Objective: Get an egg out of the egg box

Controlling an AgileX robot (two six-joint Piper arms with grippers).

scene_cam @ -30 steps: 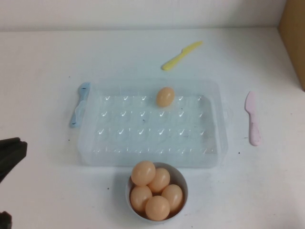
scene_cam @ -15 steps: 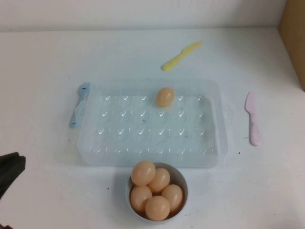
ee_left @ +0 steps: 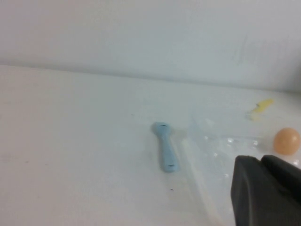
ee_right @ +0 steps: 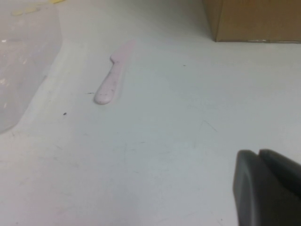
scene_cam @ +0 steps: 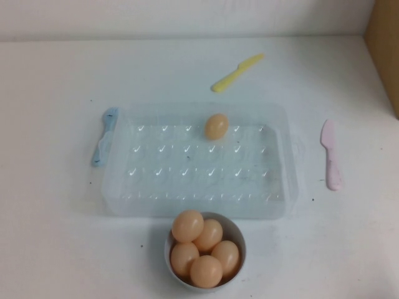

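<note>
sitting in the egg box: one egg [scene_cam: 216, 126], peach-tan, in a dimple of the far row, a bit right of the middle; it also peeks in beside the dark finger in the left wrist view [ee_left: 286, 141]
egg box [scene_cam: 124, 199]: clear dimpled tray in the middle of the white table [scene_cam: 50, 75], no other egg in it
bowl [scene_cam: 235, 232]: small, round and pale, just in front of the tray's near edge, five matching eggs [scene_cam: 187, 225] piled inside
blue knife [scene_cam: 105, 136]: lying right along the tray's left end
yellow knife [scene_cam: 237, 72]: behind the tray, close to it
pink knife [scene_cam: 330, 156]: right of the tray, near it
cardboard box [scene_cam: 383, 43]: far right corner
left gripper [ee_left: 263, 162]: out of the high view, off to the tray's left, fingers pressed together, holding nothing
right gripper [ee_right: 259, 154]: low over bare table out past the pink knife, its fingers shut on nothing
</note>
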